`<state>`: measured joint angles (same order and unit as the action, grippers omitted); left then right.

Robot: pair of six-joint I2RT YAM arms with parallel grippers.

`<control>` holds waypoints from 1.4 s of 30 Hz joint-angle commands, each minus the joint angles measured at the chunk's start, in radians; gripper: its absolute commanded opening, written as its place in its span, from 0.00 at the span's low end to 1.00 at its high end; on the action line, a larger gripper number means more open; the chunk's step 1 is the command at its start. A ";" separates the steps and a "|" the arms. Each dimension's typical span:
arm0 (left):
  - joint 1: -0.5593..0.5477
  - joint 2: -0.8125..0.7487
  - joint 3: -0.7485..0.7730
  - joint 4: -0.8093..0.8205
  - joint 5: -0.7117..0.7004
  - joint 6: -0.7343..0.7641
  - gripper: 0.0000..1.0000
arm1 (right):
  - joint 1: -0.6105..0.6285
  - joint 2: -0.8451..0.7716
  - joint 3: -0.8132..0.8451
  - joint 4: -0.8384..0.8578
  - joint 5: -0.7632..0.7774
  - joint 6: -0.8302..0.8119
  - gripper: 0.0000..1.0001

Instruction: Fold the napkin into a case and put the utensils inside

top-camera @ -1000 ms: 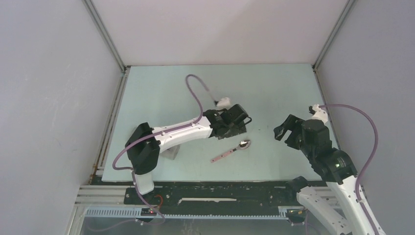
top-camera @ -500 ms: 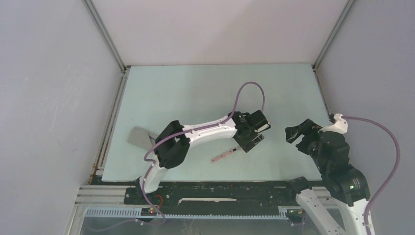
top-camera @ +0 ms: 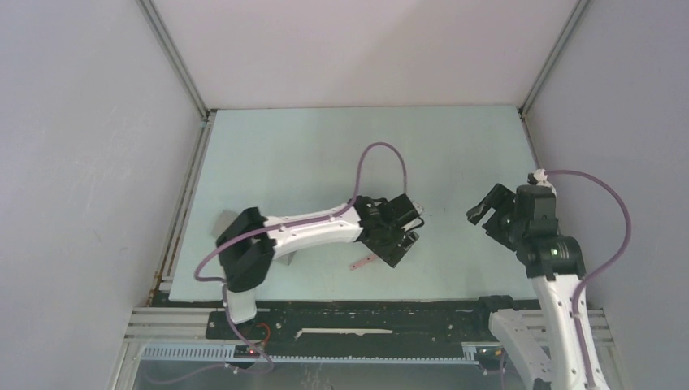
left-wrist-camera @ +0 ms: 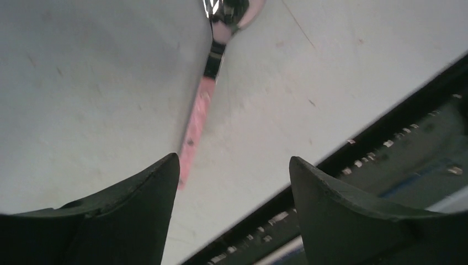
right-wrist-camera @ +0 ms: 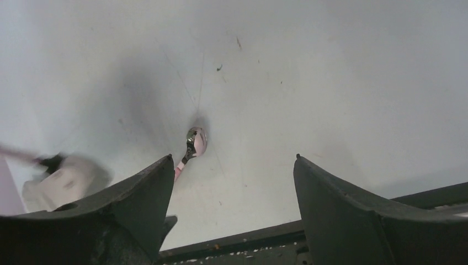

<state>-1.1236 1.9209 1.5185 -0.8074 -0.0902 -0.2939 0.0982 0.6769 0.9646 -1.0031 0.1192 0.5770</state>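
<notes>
Seemingly untouched, the spoon (left-wrist-camera: 201, 105) lies just beyond the left gripper (left-wrist-camera: 233, 160).

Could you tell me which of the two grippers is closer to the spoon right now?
The left gripper: it hangs open just above the spoon, whereas the right gripper, also open, stands apart, off to its right.

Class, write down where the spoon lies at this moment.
In the top view the spoon lies flat on the table near its front edge, with its bowl hidden under the left pincer.
</notes>
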 commanded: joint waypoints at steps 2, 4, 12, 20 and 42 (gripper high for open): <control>-0.005 -0.244 -0.235 0.239 0.134 -0.416 0.75 | -0.185 0.117 -0.098 0.130 -0.441 -0.060 0.86; -0.007 -0.270 -0.302 0.320 0.137 -0.644 0.57 | -0.181 0.174 -0.107 0.168 -0.489 -0.065 0.86; -0.047 -0.342 -0.577 0.419 -0.087 -1.469 0.62 | -0.165 0.203 -0.106 0.225 -0.516 -0.075 0.86; 0.008 -0.215 -0.593 0.454 -0.181 -1.519 0.76 | -0.138 0.157 -0.113 0.208 -0.487 -0.080 0.86; 0.092 -0.103 -0.235 0.022 -0.212 -1.697 0.76 | -0.119 0.103 -0.122 0.196 -0.510 -0.074 0.86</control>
<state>-0.9722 1.7721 1.1923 -0.6422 -0.3248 -1.8652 -0.0280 0.8021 0.8444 -0.8188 -0.3668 0.5213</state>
